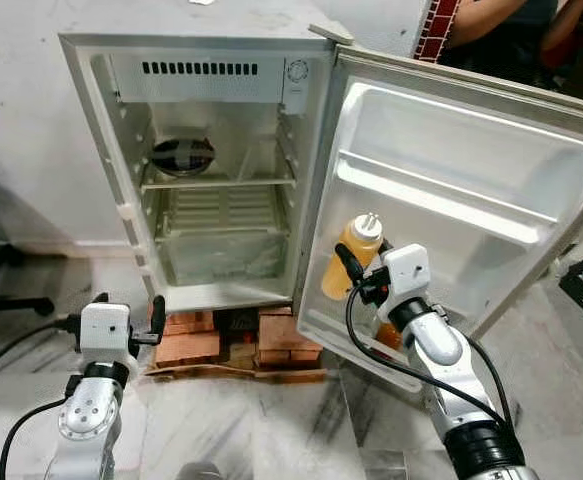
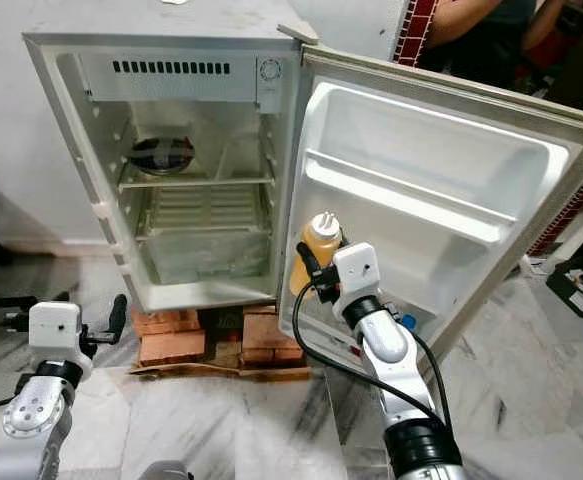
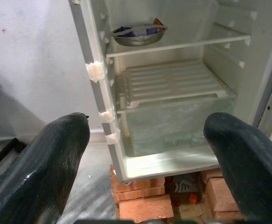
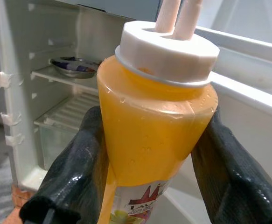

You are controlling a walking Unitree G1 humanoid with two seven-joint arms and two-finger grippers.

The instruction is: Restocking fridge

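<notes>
On the brick stack: fridge (image 1: 221, 150), a small silver one standing with its cabinet open toward the robot, raised on red bricks (image 1: 196, 340) over a marble floor.
Door: fridge door (image 1: 471, 180) swung wide to the robot's right, its white inner liner facing the camera, with an upper rail and a lower door shelf (image 1: 351, 335).
Inside: clear solid shelf with a steel bowl (image 1: 182, 155) on it; below that a ribbed cover over a clear crisper drawer (image 1: 221, 255).
Person: partly seen beyond the top edge of the door.
Left arm: left gripper (image 1: 129, 322) held low in front of the bricks, fingers apart and empty, pointed at the cabinet.
Right arm: right gripper (image 2: 319, 272) raised at the inner face of the door, fingers clamped on either side of the bottle's body.
Bottle: yellow sauce bottle (image 4: 154, 130), white twin-nozzle cap, upright, held just over the lower door shelf.
Step in hand: placing the bottle into the door, as I judge it; carried there but not yet set down.
Next move: likely lower the bottle straight down behind the shelf rail until its base rests, keep it upright, then spread the fingers and draw back without tipping it.
</notes>
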